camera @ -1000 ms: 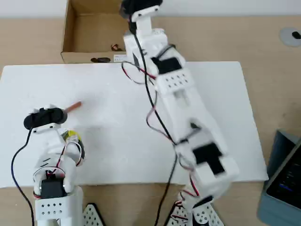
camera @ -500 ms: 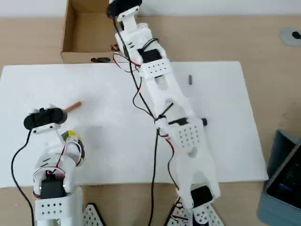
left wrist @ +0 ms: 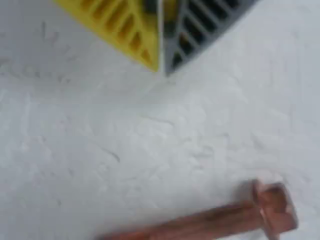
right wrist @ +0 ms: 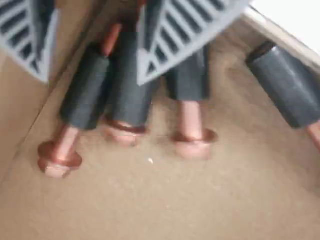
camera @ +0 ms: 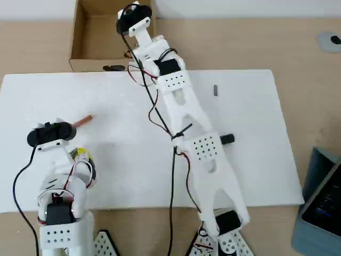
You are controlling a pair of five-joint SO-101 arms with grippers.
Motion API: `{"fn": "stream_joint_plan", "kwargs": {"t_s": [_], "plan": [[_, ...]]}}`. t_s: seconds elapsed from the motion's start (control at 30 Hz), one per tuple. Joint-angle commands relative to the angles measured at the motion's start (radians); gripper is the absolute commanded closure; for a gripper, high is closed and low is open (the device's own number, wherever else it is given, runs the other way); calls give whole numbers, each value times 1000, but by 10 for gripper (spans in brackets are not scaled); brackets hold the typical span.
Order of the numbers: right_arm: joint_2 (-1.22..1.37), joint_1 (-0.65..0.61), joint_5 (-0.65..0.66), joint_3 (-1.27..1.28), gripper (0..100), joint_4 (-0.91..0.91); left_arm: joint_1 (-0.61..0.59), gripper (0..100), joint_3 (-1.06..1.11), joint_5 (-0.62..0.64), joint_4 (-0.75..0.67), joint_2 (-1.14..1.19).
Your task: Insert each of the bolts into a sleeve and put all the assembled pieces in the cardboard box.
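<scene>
My right gripper (right wrist: 107,42) hangs inside the brown cardboard box (right wrist: 150,205), its jaws spread wide and holding nothing. It sits just above the assembled pieces lying on the box floor. A second ago this arm was already stretched out over the white worktop (camera: 106,170). It now stretches almost straight from its base to the box (camera: 80,40), and its wrist has swung further left in the last half second. My left gripper (left wrist: 161,64) has not shifted: its yellow and grey fingers are pressed together, empty, close over the worktop near the loose copper-coloured hex-head bolt (left wrist: 220,220), which lies where it did before (camera: 83,120).

In the box I count four assembled pieces, each a copper-coloured bolt in a dark grey cylindrical sleeve (right wrist: 85,95) (right wrist: 127,90) (right wrist: 187,82) (right wrist: 285,87). Three show their heads, and the fourth is cut off at the edge. On the worktop there is one bare bolt and two loose dark sleeves, one small (camera: 216,89) and one just beside my right arm (camera: 227,139).
</scene>
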Motion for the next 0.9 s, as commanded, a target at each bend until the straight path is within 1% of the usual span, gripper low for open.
{"fn": "stream_joint_plan", "kwargs": {"t_s": [0.0, 0.2, 0.57, 0.87], "plan": [[1, -15, 8, -97, 862, 17, -3, 998, -5, 0, -15, -5], [-1, -10, 8, -176, 862, 66, -3, 998, -5, 0, -15, -5], [1, -10, 8, -433, 862, 315, -3, 998, -5, 0, -15, -5], [-76, 15, 6, -440, 862, 459, -3, 998, -5, 0, -15, -5]]}}
